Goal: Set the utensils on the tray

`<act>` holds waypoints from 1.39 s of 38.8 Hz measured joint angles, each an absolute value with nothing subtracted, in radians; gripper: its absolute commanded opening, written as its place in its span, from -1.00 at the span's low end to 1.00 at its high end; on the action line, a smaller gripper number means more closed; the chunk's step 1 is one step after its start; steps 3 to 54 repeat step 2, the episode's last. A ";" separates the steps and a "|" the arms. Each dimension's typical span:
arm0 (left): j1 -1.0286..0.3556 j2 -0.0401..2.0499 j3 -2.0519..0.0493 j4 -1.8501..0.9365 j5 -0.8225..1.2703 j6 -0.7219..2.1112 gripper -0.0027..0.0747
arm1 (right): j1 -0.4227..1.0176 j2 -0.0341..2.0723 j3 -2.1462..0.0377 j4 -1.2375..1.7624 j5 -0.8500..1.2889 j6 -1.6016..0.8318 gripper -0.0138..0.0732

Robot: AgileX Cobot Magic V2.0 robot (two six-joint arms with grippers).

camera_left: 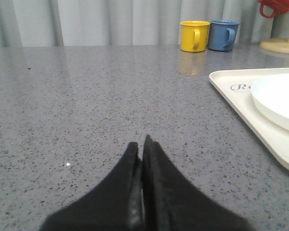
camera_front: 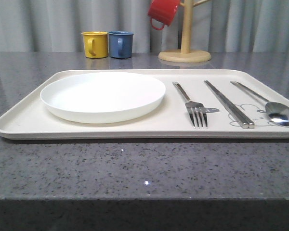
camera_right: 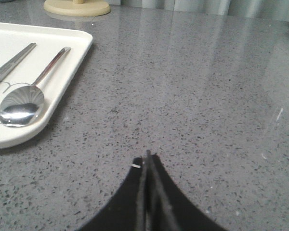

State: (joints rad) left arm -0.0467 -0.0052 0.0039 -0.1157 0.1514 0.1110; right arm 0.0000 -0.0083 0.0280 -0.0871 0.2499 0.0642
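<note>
Task looks done: plate (camera_front: 102,95), fork (camera_front: 192,106), chopsticks (camera_front: 229,104), spoon (camera_front: 274,109) all on tray (camera_front: 24,122); left gripper (camera_left: 143,144) and right gripper (camera_right: 148,158) pressed together, empty.

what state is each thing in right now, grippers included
round white plate: upright, on the tray's left half
cream rectangular tray: flat on the grey table
steel fork: lying on tray
flat steel chopsticks: lying paired on tray
steel spoon: lying bowl-up on tray
red mug: hanging on the wooden stand
left gripper: shut, empty
right gripper: shut, empty
</note>
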 measured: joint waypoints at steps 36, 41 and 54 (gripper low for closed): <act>-0.047 -0.005 0.004 -0.116 0.151 0.111 -0.98 | 0.000 -0.008 0.028 -0.087 0.250 0.064 -0.96; -0.047 -0.005 0.004 -0.116 0.151 0.111 -0.98 | 0.000 -0.008 0.028 -0.087 0.250 0.064 -0.96; -0.047 -0.005 0.004 -0.116 0.151 0.111 -0.98 | 0.000 -0.008 0.028 -0.087 0.250 0.064 -0.96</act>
